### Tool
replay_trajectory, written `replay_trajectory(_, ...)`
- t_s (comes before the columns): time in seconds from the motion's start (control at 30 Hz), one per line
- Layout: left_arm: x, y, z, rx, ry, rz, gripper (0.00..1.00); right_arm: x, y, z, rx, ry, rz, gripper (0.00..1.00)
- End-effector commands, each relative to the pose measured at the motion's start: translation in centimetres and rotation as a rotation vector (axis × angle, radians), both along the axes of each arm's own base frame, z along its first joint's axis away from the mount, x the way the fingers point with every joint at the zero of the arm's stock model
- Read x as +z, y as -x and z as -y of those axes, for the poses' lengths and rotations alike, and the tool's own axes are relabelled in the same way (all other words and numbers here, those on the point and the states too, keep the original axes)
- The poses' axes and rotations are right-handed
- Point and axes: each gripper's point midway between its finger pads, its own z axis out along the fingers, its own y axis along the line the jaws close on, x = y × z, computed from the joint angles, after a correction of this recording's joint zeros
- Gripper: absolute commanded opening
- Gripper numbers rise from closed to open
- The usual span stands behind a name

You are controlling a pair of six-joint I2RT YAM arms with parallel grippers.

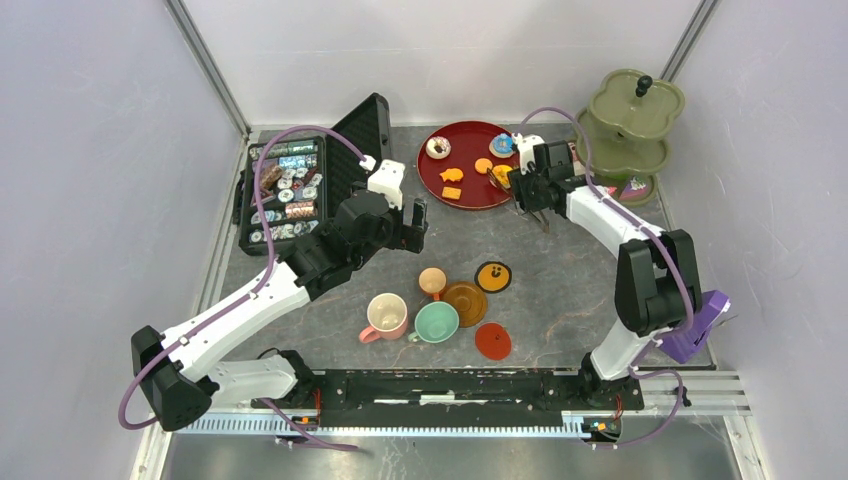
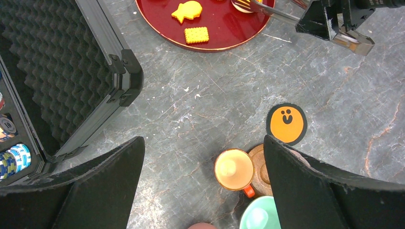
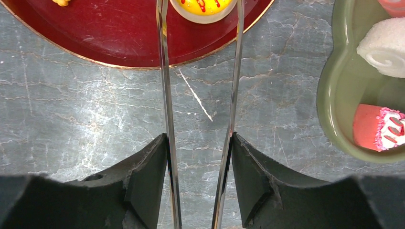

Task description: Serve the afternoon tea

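Note:
My right gripper (image 3: 199, 138) holds thin metal tongs (image 3: 165, 95). The two tong arms reach over the red plate (image 3: 119, 38) and flank a yellow iced pastry (image 3: 203, 7); their tips run off the top of the frame. On the plate (image 1: 470, 150) lie a donut (image 1: 438, 147), a blue pastry (image 1: 502, 145) and orange biscuits (image 1: 451, 175). My left gripper (image 2: 203, 143) hangs open and empty above the table, just over the small orange cup (image 2: 234, 169). The pink cup (image 1: 386, 315), mint cup (image 1: 436, 322) and round saucers (image 1: 493, 276) sit at the centre front.
A green tiered stand (image 1: 632, 125) at the back right holds a white roll (image 3: 384, 45) and a pink cake slice (image 3: 379, 129) in its lowest tray. An open black case (image 1: 290, 190) of chips stands at the back left, with its foam lid (image 2: 62, 71) close to my left gripper.

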Motion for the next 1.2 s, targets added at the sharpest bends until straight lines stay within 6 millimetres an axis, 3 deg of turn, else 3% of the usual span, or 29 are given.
replay_trajectory(0.0, 1.0, -0.5, 0.1, 0.010, 0.024, 0.033, 1.00, 1.7, -1.8, 0.0, -0.011, 0.057, 0.060, 0.56)
replay_trajectory(0.47, 1.0, -0.5, 0.1, 0.008, 0.026, 0.032, 1.00, 1.5, -1.5, -1.0, 0.022, 0.046, 0.054, 0.58)
replay_trajectory(0.83, 0.9, -0.4, 0.2, 0.004, 0.027, 0.028, 1.00, 0.8, -2.0, -0.5, 0.012, 0.091, 0.057, 0.60)
replay_trajectory(1.03, 1.0, -0.4, 0.1, 0.008, 0.026, 0.029, 1.00, 1.1, -2.2, -1.0, 0.014, 0.066, 0.063, 0.53)
replay_trajectory(1.17, 0.9, -0.5, 0.2, 0.006, 0.025, 0.025, 1.00, 2.5, -1.9, -1.4, 0.021, 0.036, 0.093, 0.47)
